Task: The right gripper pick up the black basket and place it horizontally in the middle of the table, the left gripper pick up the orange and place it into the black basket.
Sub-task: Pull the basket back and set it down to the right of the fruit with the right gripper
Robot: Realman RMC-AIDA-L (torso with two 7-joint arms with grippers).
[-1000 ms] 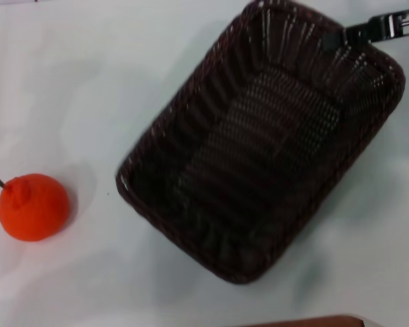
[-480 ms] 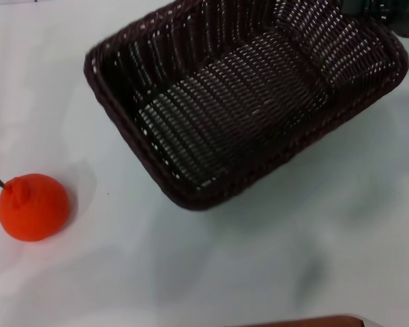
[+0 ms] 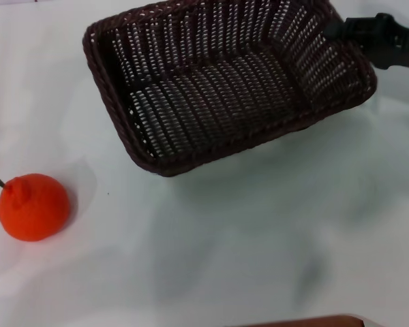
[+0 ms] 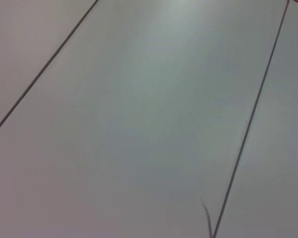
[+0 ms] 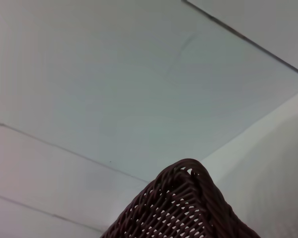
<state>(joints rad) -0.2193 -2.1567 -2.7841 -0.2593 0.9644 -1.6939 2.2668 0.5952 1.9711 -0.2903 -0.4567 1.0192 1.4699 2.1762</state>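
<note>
The black basket (image 3: 218,88) is at the far middle of the white table (image 3: 259,238), its long side nearly crosswise and its far right end tilted a little. My right gripper (image 3: 337,30) reaches in from the far right and is shut on the basket's right rim. A corner of the basket also shows in the right wrist view (image 5: 188,208). The orange (image 3: 33,206) sits on the table at the near left, stem up, well apart from the basket. My left gripper is out of view; the left wrist view shows only pale panels with dark seams.
A brown strip (image 3: 307,321) shows at the table's near edge. Bare white tabletop lies between the orange and the basket and along the near side.
The basket, held by my right gripper, has swung round and moved farther away and to the left, from a diagonal lie to nearly crosswise. The orange has not moved.
</note>
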